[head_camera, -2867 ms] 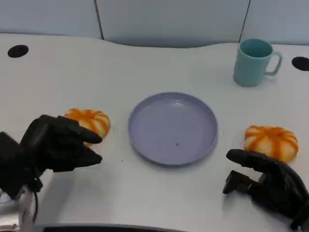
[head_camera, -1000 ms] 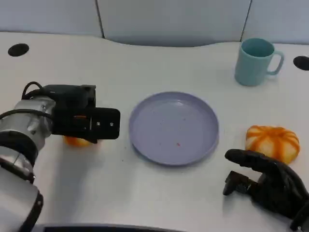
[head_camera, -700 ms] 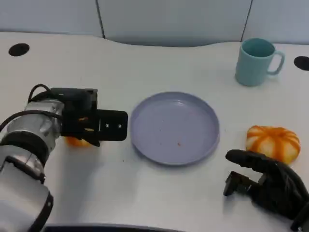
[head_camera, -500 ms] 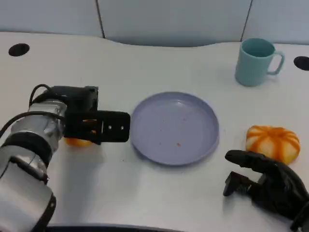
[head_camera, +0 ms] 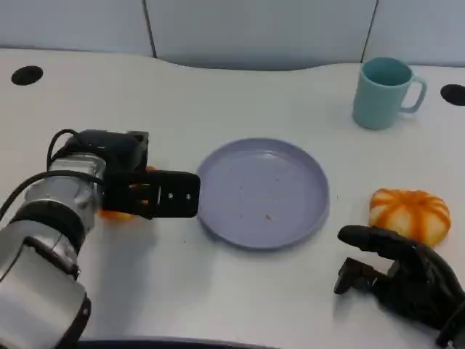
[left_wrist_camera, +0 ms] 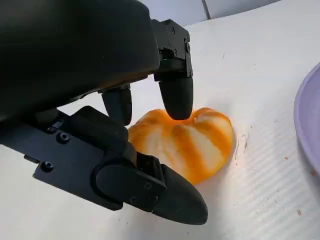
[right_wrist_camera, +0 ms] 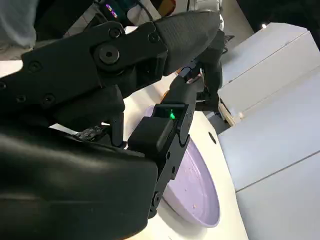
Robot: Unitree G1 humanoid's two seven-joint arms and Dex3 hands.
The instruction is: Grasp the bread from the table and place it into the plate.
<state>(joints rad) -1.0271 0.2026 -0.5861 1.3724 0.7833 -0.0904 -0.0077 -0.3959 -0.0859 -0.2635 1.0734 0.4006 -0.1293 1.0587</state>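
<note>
An orange striped bread lies on the white table left of the purple plate. My left hand covers it, so just an orange edge peeks out in the head view. In the left wrist view the fingertips press on the bread's top and the thumb lies against its near side. The bread still rests on the table. My right hand hovers just above the table at the lower right, fingers loosely apart, holding nothing. The plate also appears past my right hand's fingers.
A second orange bread lies right of the plate, just beyond my right hand. A teal mug stands at the back right. Two black round holes mark the table's far corners.
My left hand came down over the left bread and crept right toward the plate, its fingers and thumb settling around the bread. The right hand has stayed still.
</note>
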